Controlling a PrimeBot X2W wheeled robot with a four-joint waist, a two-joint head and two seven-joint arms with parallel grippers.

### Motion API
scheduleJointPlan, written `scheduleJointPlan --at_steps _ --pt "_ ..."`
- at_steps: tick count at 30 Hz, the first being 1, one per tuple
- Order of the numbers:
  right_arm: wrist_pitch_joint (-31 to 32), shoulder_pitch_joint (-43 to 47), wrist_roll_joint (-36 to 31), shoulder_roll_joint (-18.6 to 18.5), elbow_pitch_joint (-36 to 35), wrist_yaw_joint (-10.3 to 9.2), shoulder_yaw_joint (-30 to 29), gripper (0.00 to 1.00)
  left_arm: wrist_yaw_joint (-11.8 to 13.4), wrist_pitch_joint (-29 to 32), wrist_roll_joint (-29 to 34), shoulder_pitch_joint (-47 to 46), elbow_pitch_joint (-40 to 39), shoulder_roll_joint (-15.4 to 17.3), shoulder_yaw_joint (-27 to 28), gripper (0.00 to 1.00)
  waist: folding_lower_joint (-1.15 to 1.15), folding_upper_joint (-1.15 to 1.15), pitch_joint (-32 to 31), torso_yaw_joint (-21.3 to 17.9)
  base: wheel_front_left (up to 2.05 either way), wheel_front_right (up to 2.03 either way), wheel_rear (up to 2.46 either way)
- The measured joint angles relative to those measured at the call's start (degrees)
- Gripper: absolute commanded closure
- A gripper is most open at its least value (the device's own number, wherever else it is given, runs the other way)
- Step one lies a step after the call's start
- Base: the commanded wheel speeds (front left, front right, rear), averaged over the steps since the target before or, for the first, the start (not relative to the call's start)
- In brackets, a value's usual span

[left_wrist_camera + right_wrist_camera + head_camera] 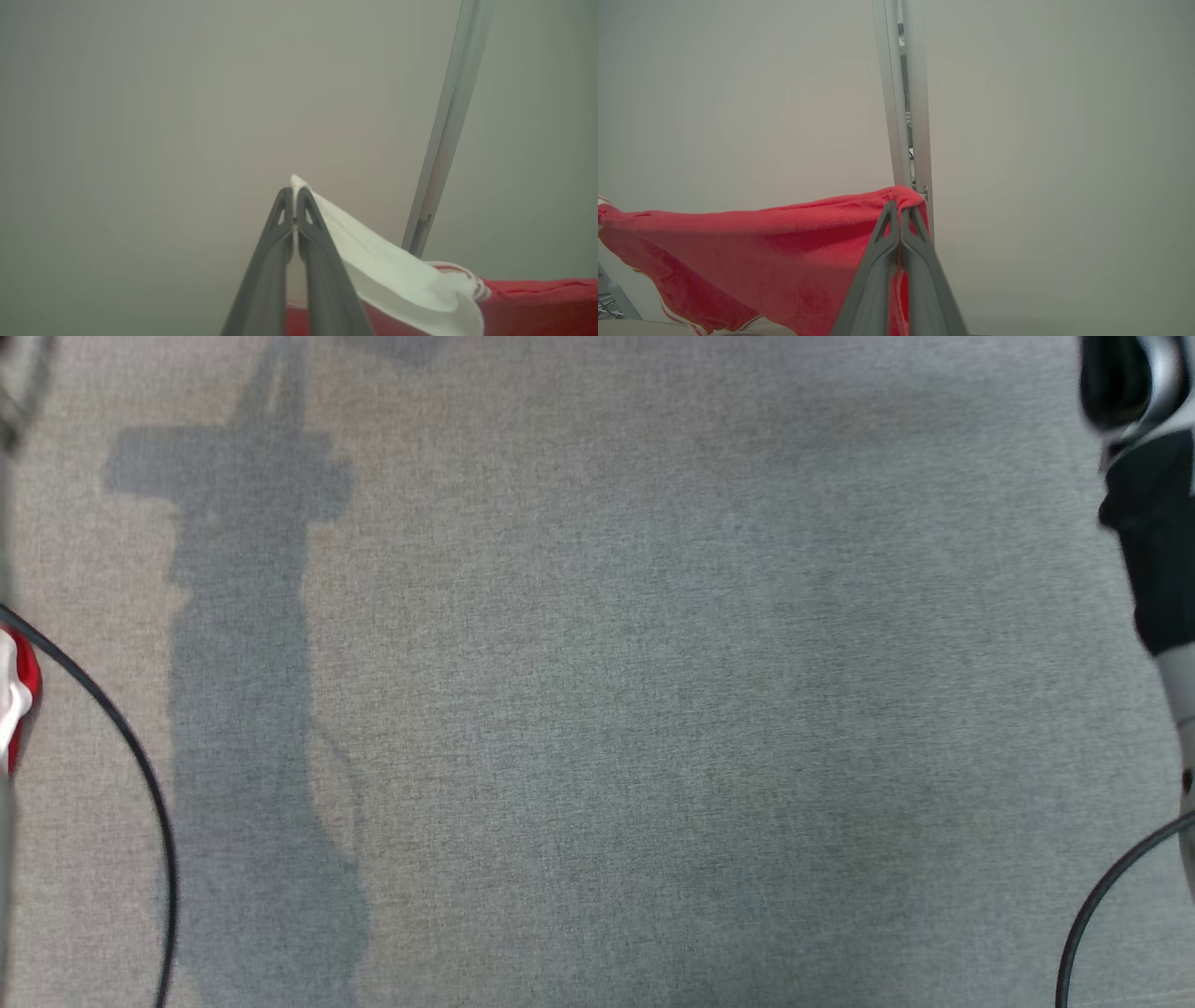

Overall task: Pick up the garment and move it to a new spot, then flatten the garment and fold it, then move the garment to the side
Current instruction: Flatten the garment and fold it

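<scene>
While stretched in air, pinching the red fluffy cloth garment (738, 242). Left gripper (294, 196) on white hem (397, 275), right gripper (900, 210) on red corner (903, 195).

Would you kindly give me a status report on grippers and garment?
Left gripper shut on garment, white edge. Right gripper shut on red corner. Garment slung between them. Metal post beyond it.

Likely lab: grey fabric worktop (597, 709), aluminium frame post (906, 116), bare wall (738, 93).
</scene>
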Motion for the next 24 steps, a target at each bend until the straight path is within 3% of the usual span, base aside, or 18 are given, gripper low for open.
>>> scheduleJointPlan --at_steps 5,12,19,24 --pt "0.00 7.13 4.28 -1.56 -1.16 -0.01 4.66 1.00 -0.76 -0.52 -1.36 9.94 -1.25 -1.93 0.33 1.00 0.00 0.00 2.11 1.25 0.00 0.00 0.00" --pt "0.00 26.48 13.24 -4.64 -11.65 0.00 7.40 1.00 -0.86 -0.58 -0.38 34.86 -16.13 -4.19 7.42 1.00 0.00 0.00 1.18 2.73 0.00 0.00 0.00" --pt "0.00 46.10 18.86 -5.09 -21.25 0.00 5.58 1.00 0.71 -0.59 3.35 58.64 -31.22 -5.94 12.91 1.00 0.00 0.00 -2.94 2.60 0.00 0.00 0.00" --pt "0.00 57.59 19.33 -5.36 -26.18 0.00 2.16 1.00 3.85 0.79 4.04 71.98 -41.50 -5.15 13.50 1.00 0.00 0.00 -6.90 2.55 0.00 0.00 0.00"
